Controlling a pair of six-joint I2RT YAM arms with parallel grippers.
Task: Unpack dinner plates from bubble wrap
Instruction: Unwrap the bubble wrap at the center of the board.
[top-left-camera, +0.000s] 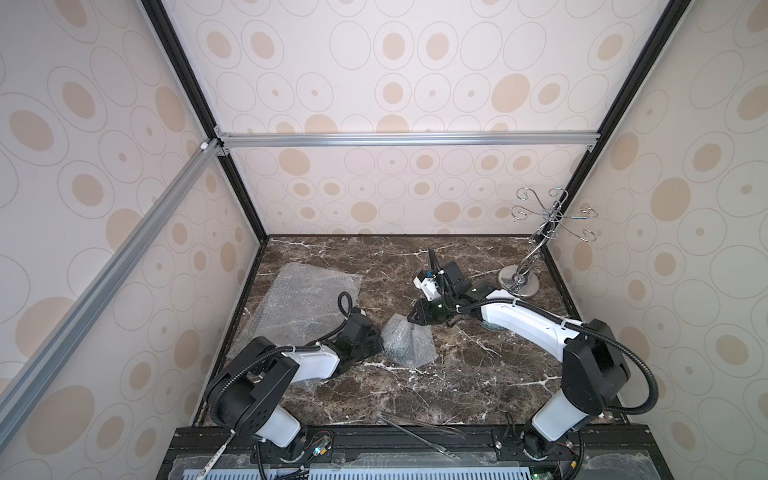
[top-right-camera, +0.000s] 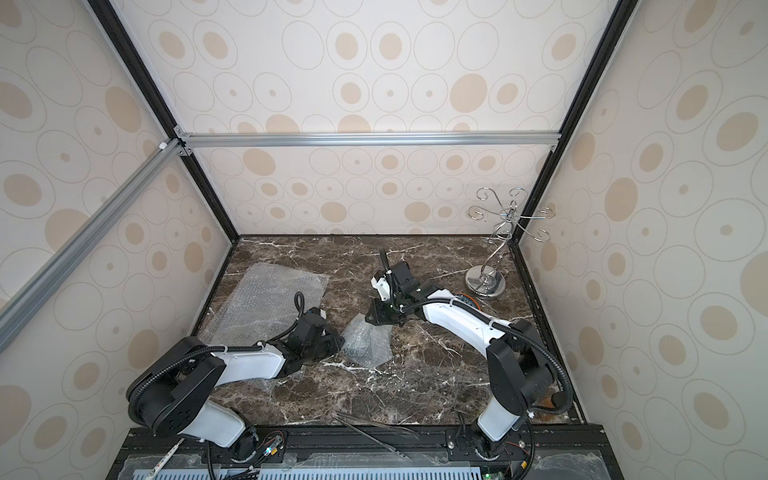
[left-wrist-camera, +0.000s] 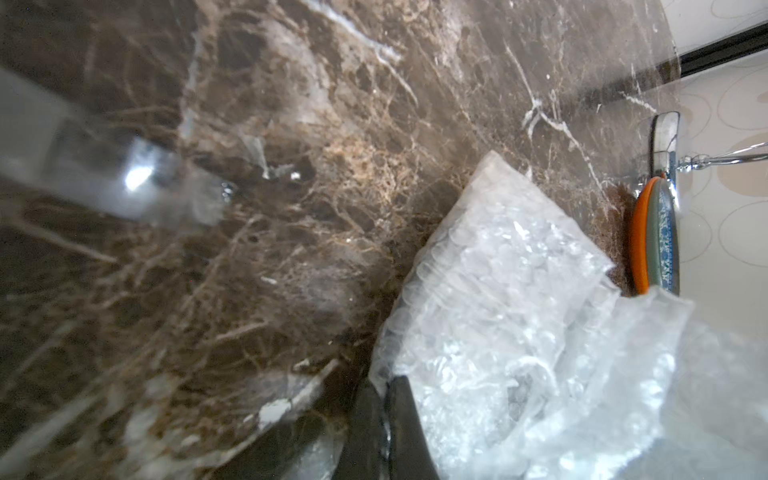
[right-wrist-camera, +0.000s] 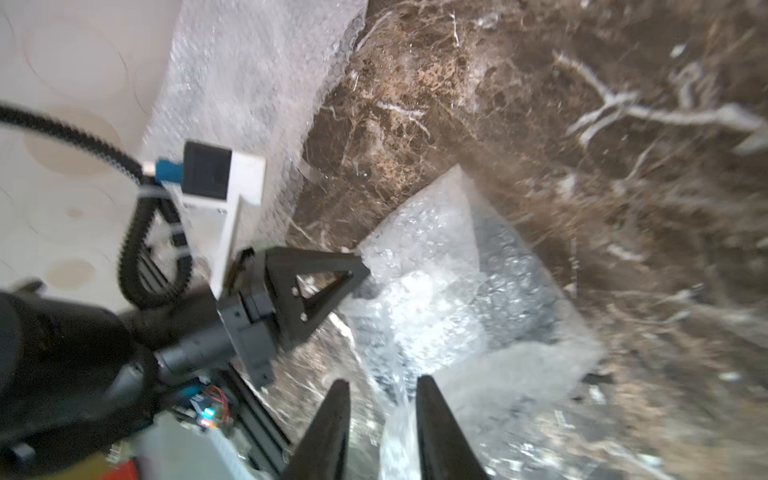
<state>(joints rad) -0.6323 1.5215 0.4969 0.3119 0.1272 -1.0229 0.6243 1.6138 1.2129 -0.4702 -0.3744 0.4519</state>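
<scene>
The black fingers of the left gripper (right-wrist-camera: 363, 268) are pinched together on a corner of the crumpled clear bubble wrap (top-left-camera: 409, 343), which lies in the middle of the brown marble table (top-left-camera: 478, 386). The fingers of the right gripper (right-wrist-camera: 382, 380) stand apart at the wrap's far edge, perhaps touching it. A bright orange round plate (left-wrist-camera: 638, 237) and a pale green-rimmed plate (left-wrist-camera: 660, 241) sit stacked at right, just beside the shiny wire stand (top-left-camera: 519, 282).

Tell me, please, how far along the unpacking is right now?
Done: orange plate and pale plate sit stacked, bare, near the wire stand; one bubble wrap sheet lies flat.
In hand: left gripper pinches the crumpled wrap; right gripper is open at its edge.
Left: emptying that wrap; no third plate shows yet.
</scene>
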